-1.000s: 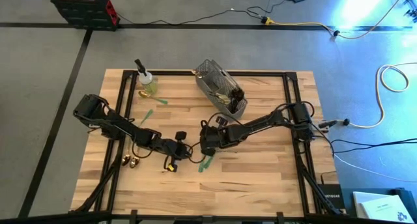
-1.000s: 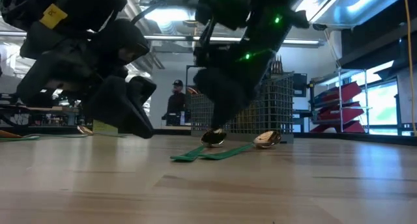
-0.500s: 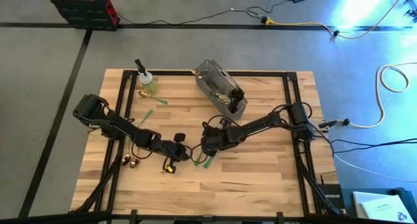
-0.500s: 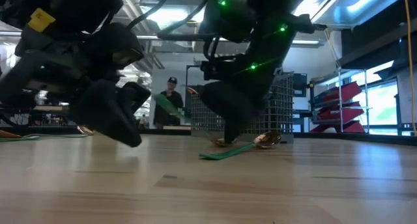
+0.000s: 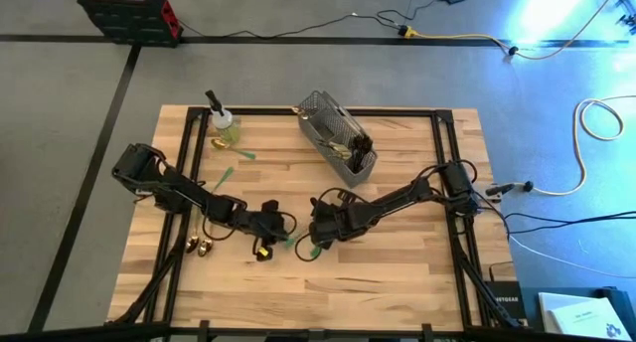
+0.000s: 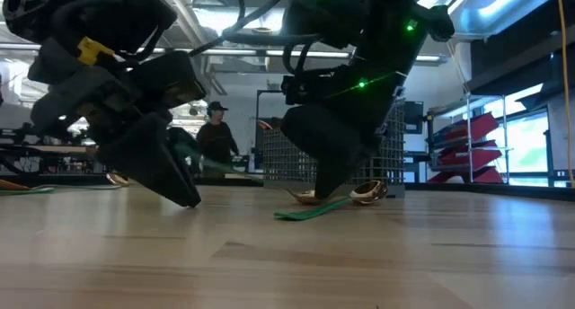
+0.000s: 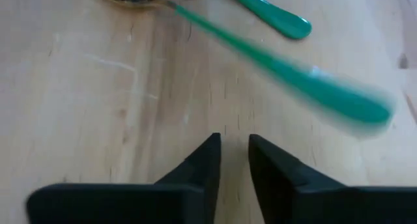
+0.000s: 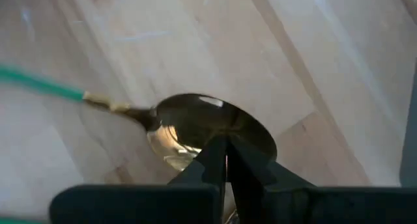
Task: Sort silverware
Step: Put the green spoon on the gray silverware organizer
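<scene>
Held by its bowl in right gripper, handle raised: green-handled spoon (image 7: 313, 87), blurred, just clear of left gripper (image 7: 234, 146), fingers slightly spread, empty. Right gripper (image 8: 226, 142) fingers pressed together, tips at a gold bowl (image 8: 195, 120). Location: mid-counter (image 5: 397, 282), 6 o'clock of mesh caddy (image 5: 338, 138). Unsorted; regrasp likely.

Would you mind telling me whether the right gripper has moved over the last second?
Yes. In the high view the right gripper has slid toward the table's near edge, farther from the wire-mesh caddy.
</scene>
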Available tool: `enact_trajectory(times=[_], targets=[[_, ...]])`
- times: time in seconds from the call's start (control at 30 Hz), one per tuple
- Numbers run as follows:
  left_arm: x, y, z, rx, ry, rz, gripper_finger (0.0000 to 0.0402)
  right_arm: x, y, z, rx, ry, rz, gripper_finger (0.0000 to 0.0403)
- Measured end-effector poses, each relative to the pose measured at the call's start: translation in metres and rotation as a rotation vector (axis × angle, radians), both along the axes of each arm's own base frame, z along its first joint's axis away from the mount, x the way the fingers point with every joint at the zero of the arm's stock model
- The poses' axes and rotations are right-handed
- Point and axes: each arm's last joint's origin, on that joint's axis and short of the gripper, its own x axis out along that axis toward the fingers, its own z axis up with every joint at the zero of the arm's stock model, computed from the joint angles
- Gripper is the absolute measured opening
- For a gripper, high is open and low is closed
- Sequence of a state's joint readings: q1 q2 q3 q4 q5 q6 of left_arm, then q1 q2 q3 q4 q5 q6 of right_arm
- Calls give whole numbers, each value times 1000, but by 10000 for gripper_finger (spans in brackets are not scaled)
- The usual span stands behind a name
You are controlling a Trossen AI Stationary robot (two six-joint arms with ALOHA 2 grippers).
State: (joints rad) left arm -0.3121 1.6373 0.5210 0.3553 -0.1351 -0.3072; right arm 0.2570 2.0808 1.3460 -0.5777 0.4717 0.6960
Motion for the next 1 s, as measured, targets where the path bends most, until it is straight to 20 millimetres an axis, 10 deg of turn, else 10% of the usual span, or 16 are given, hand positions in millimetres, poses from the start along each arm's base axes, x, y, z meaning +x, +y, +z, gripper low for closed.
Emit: enact_trajectory(times=[1.0], targets=[[-48,38,2,-715,-370,333,291,-14,15,-10,30,-9,-50,0]])
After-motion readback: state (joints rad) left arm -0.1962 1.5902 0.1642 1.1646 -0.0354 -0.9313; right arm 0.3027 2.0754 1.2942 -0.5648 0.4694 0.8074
